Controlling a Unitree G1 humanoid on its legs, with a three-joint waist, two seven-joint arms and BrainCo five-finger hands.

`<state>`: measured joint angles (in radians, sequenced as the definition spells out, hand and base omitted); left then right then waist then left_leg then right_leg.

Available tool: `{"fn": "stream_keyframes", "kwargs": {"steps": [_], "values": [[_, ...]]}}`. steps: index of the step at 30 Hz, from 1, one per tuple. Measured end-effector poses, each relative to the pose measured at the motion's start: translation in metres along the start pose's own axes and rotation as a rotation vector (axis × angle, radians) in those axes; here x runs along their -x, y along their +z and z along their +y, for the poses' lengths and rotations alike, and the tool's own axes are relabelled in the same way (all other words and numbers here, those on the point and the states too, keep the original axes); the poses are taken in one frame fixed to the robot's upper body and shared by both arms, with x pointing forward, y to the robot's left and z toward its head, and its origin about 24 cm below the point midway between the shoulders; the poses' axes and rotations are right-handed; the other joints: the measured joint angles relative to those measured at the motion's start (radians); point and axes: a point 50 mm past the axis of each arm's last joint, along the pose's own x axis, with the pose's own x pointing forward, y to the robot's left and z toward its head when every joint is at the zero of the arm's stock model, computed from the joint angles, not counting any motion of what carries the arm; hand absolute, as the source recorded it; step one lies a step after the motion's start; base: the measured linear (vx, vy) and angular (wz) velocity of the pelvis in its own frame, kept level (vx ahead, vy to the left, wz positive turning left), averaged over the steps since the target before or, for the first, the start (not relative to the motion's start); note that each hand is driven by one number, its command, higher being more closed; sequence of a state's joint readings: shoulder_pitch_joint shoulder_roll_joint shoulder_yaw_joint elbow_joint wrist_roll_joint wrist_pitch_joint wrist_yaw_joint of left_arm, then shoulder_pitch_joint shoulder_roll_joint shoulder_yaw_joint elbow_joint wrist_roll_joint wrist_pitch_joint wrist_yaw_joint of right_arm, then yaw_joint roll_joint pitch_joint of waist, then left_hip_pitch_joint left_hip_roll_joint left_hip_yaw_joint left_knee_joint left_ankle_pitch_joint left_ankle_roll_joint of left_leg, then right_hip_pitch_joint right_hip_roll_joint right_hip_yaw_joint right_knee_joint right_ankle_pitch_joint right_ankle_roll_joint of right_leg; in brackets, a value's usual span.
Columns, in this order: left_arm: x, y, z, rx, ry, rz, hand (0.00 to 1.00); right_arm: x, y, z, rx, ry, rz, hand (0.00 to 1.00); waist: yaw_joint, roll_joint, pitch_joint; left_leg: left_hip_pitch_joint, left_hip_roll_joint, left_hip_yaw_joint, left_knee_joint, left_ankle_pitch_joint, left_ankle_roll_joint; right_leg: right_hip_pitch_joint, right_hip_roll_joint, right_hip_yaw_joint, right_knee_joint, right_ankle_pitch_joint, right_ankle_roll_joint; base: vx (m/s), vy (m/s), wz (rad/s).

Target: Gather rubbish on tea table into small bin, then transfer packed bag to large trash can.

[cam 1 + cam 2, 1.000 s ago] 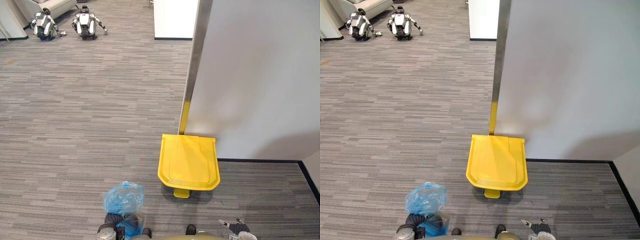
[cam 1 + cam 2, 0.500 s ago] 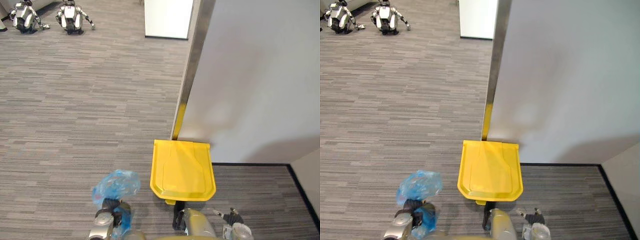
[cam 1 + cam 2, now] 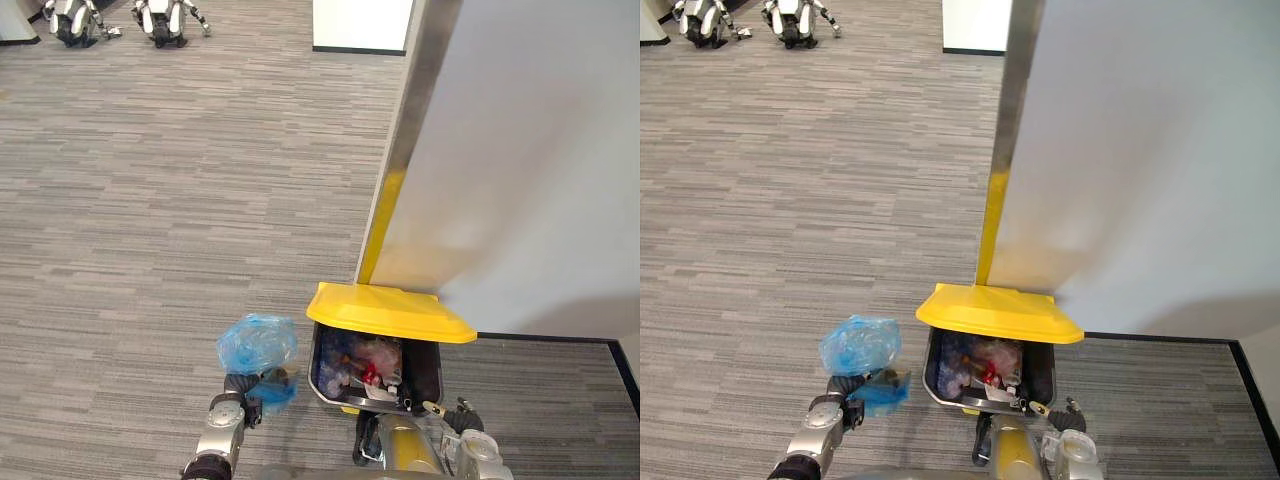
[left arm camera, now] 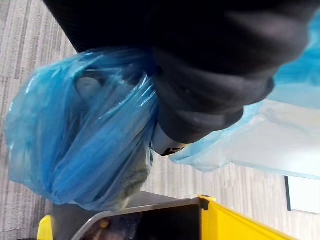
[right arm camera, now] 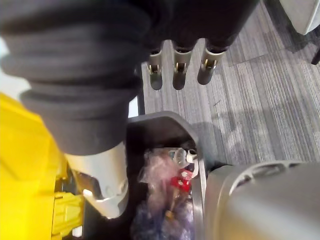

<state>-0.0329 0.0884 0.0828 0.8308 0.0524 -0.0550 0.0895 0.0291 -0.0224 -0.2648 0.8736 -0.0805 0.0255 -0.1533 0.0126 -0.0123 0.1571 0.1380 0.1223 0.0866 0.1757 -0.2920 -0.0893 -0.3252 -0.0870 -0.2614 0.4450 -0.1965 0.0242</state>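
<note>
- Grips blue bag in curled left hand, just beside trash can.
- Shows yellow lid raised, rubbish inside.
- Hangs right hand by can, fingers straight.

- bag: thin, crinkled blue plastic film, glossy
- bin lid: smooth yellow plastic, slight sheen
- floor: matt grey striped carpet
- post: brushed metal

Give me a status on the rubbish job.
Done: the blue bag is packed and brought to the yellow-lidded trash can, whose lid stands raised over rubbish inside. In hand: the left hand holds the bag beside the can. Left: lift it over the rim and drop it in.
</note>
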Motion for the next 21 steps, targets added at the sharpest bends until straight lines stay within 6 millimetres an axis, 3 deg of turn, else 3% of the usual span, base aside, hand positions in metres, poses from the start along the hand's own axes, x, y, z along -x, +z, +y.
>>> {"fn": "stream_keyframes", "kwargs": {"steps": [4,6,11,13,16,18,21], "values": [[0.002,-0.002,-0.003,-0.031,-0.020,-0.002,1.00,0.002,0.013,0.017,0.073,0.068,-0.066,0.00,0.003,0.008,-0.029,-0.069,-0.001,-0.030,0.003,0.013,-0.006,-0.033,-0.004,-0.024,-0.034,0.027,-0.005,-0.07,0.001,0.21],[0.002,0.003,-0.002,-0.045,-0.022,-0.028,1.00,0.004,0.035,0.030,0.104,0.110,-0.153,0.00,0.004,0.010,-0.031,-0.098,-0.002,-0.038,0.006,0.023,-0.013,-0.055,-0.010,-0.033,-0.035,0.036,-0.018,-0.03,-0.016,0.22],[0.004,0.031,-0.002,-0.053,-0.026,-0.163,1.00,0.019,0.118,0.068,0.160,0.220,-0.472,0.00,0.010,0.016,-0.029,-0.179,0.008,-0.044,0.025,0.060,-0.035,-0.089,-0.018,-0.072,-0.055,0.054,-0.042,-0.03,-0.057,0.23],[0.006,0.041,-0.006,-0.048,-0.038,-0.212,1.00,0.028,0.142,0.081,0.180,0.254,-0.573,0.00,0.026,0.016,-0.029,-0.211,0.016,-0.043,0.049,0.060,-0.036,-0.102,-0.016,-0.082,-0.056,0.058,-0.049,-0.08,-0.066,0.17],[0.009,0.053,-0.008,-0.020,-0.046,-0.273,1.00,0.039,0.171,0.094,0.222,0.281,-0.684,0.00,0.040,0.016,-0.023,-0.240,0.018,-0.042,0.059,0.060,-0.035,-0.120,-0.015,-0.085,-0.062,0.068,-0.053,-0.09,-0.052,0.08],[0.012,0.064,-0.009,-0.002,-0.044,-0.323,1.00,0.048,0.190,0.100,0.253,0.298,-0.756,0.00,0.058,0.014,-0.005,-0.256,0.018,-0.037,0.075,0.058,-0.033,-0.127,-0.010,-0.078,-0.075,0.079,-0.037,-0.12,-0.036,-0.06],[0.015,0.077,-0.007,0.033,-0.044,-0.386,1.00,0.055,0.214,0.099,0.280,0.292,-0.838,0.00,0.059,0.015,0.017,-0.272,0.019,-0.038,0.083,0.051,-0.022,-0.134,0.007,-0.062,-0.094,0.096,-0.020,-0.10,-0.045,-0.05]]}}
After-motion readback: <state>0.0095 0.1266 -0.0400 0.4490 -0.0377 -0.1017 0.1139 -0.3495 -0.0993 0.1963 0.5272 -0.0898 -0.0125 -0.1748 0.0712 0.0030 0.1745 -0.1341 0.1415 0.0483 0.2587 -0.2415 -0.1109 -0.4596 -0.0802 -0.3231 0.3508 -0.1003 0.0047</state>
